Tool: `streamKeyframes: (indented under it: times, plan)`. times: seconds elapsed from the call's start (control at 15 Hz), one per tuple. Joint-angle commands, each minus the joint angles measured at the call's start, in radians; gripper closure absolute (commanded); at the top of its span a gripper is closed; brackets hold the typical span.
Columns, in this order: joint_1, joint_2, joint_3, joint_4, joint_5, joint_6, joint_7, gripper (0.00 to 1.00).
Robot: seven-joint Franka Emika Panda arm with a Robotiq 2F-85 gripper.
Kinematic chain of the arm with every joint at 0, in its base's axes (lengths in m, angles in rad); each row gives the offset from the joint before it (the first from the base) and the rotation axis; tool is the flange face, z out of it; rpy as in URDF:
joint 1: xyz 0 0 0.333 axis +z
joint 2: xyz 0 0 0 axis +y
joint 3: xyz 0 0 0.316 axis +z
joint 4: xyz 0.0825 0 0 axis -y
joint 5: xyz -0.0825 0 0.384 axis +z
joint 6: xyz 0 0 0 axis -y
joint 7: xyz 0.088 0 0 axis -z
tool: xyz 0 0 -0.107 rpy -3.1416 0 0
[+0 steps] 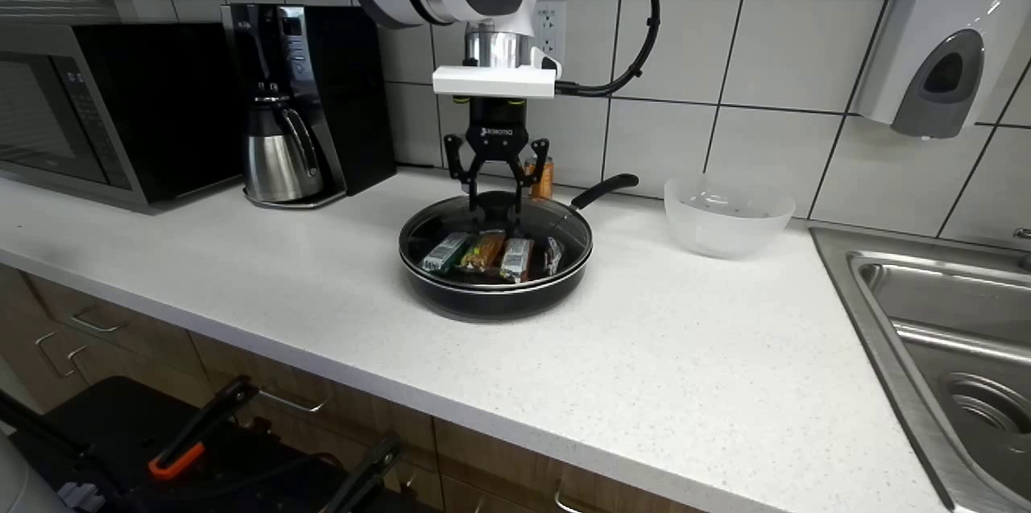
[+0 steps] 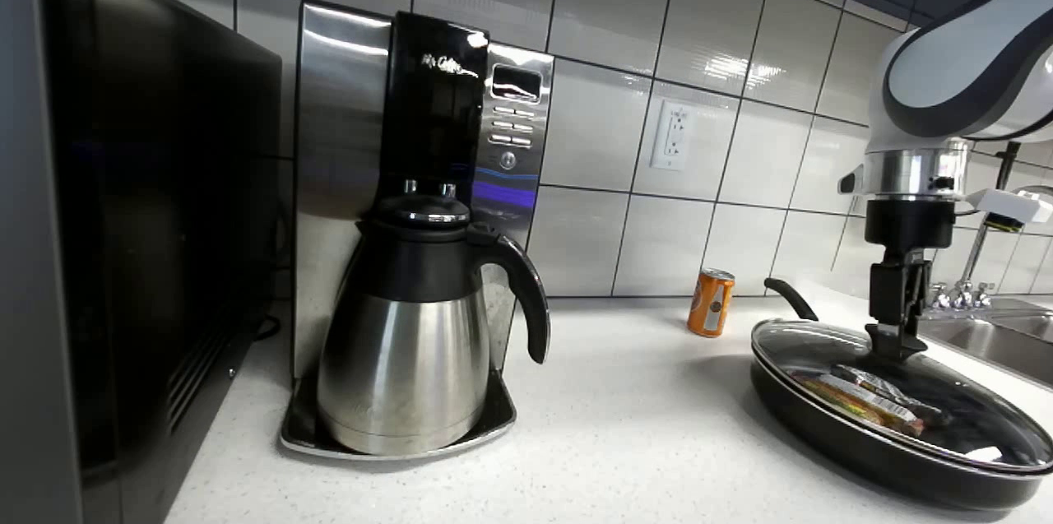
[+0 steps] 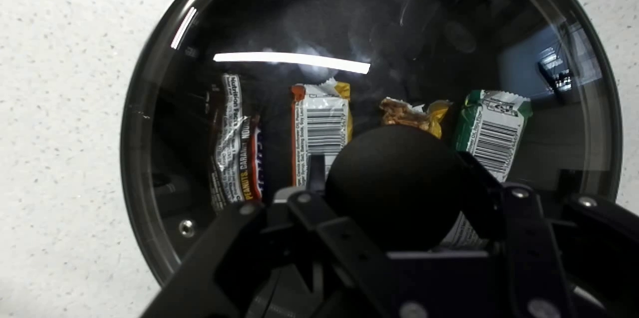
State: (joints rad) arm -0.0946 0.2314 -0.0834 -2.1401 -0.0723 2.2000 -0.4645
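In an exterior view, left of the pincer (image 1: pixel 495 217): steel carafe (image 1: pixel 278 164). Below: pan (image 1: pixel 495 304) on the surface (image 1: pixel 660 360), wrapped bars (image 1: pixel 482 250) under its lid (image 3: pixel 319 18). Straddles the knob (image 3: pixel 394 188), parted; cannot tell whether gripping. Right: orange can (image 1: pixel 545 179) behind, then frosted bowl (image 1: pixel 725 225).

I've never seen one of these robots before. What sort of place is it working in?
Most likely a kitchen, perhaps a shared office one, though the pictures don't settle that. A coffee maker stands beside a microwave, and a metal sink is set into the counter.
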Motion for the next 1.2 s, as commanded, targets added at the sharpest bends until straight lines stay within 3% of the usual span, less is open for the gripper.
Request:
streamKeyframes:
  times: [0.0, 0.4, 0.47, 0.53, 0.67, 1.13]
  plan:
    - [-0.023, -0.013, 0.014, 0.016, 0.011, -0.017, -0.026, 0.61]
    - [-0.027, -0.004, 0.014, 0.017, 0.014, -0.019, -0.026, 0.61]
    - [-0.027, -0.004, 0.014, 0.016, 0.013, -0.02, -0.024, 0.52]
    - [-0.026, -0.008, 0.014, 0.015, 0.012, -0.02, -0.022, 0.11]
    - [-0.024, -0.015, 0.014, 0.014, 0.008, -0.022, -0.017, 0.03]
    - [-0.016, -0.067, 0.012, 0.0, -0.006, -0.017, -0.003, 0.0]
